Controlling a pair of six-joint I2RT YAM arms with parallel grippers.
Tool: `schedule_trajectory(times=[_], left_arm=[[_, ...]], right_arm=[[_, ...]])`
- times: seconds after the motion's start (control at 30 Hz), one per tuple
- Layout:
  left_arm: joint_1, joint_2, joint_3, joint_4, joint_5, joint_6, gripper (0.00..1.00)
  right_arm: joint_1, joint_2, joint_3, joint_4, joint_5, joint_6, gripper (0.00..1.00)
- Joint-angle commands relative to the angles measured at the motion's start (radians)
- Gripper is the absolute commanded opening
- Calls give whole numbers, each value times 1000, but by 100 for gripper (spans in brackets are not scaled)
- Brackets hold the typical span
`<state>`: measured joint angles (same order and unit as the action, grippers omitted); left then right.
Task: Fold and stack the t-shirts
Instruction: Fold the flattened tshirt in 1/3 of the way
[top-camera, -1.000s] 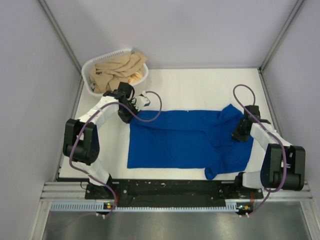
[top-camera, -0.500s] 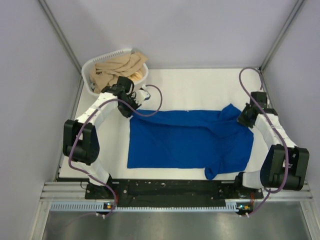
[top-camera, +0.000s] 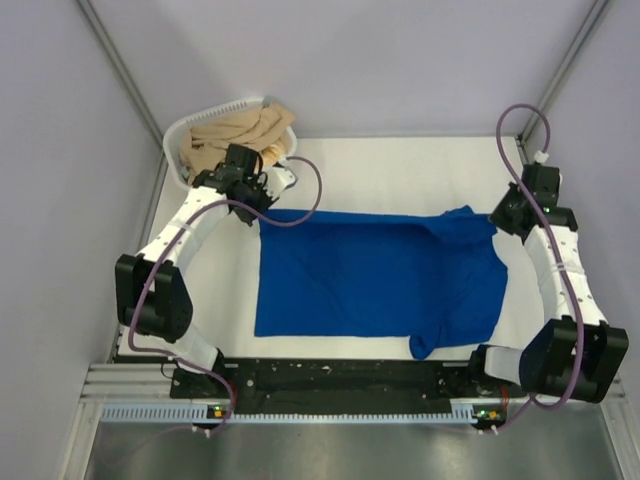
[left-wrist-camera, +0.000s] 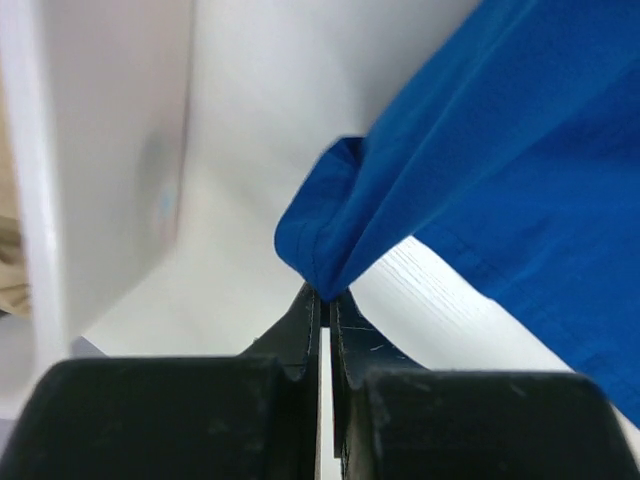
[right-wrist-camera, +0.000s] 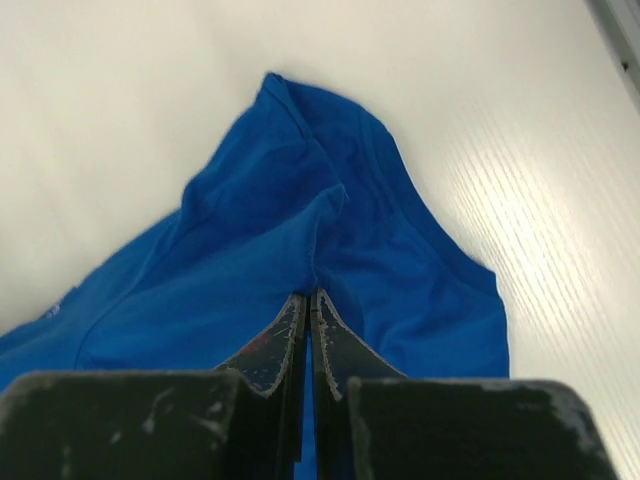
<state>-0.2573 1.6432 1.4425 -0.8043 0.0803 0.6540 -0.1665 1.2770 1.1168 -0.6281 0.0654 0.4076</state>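
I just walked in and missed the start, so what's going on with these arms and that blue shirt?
Both arms hold one royal-blue t-shirt lying across the white table. The left gripper is shut on its far left corner, the right gripper on cloth at its far right end. It is not yet folded. A white laundry basket of beige cloth sits far left.

This looks like a robot lab, not a home. A black-and-white robot arm on the left (top-camera: 185, 235) and another on the right (top-camera: 560, 265) are bolted to a grey metal rail (top-camera: 130, 382) at the near edge of a flat white bench (top-camera: 400, 170). Plain pale walls (top-camera: 350, 60) and thin metal posts (top-camera: 118, 65) box it in. Purple cables (top-camera: 520, 115) loop off the arms.
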Motion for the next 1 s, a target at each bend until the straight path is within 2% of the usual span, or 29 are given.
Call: schedule_trajectory(times=[0.0,0.23,0.37,0.43,0.53,0.6,0.63,0.7,0.77,0.83,0.97], left_arm=[[0,-39,-131,-25,-33,35,0],[-11,12,-226,-26,2,47,0],[-19,40,-232,-45,19,59,8],[-20,46,-234,-73,19,79,17],[-20,34,-226,-136,42,130,38],[-14,6,-215,-188,94,179,51],[-11,-14,-205,-212,128,202,59],[1,-39,-170,-230,162,211,64],[1,-25,-105,-193,156,172,65],[1,21,-53,-135,141,106,63],[-5,154,42,-53,64,-11,49]], right_arm=[[-19,-67,-106,-45,-1,0,0],[-42,-62,-225,-39,-7,25,0],[-42,-56,-271,-38,-6,37,0],[-42,-56,-299,-36,-12,48,0],[-42,-61,-316,-35,-4,57,22],[-42,-68,-307,-30,22,50,41],[-42,-68,-290,-21,36,40,47],[-42,-61,-246,20,25,13,51],[-36,-30,-206,112,-41,-35,55],[-27,66,-152,198,-94,-85,56],[-16,278,23,209,-166,-162,55]])
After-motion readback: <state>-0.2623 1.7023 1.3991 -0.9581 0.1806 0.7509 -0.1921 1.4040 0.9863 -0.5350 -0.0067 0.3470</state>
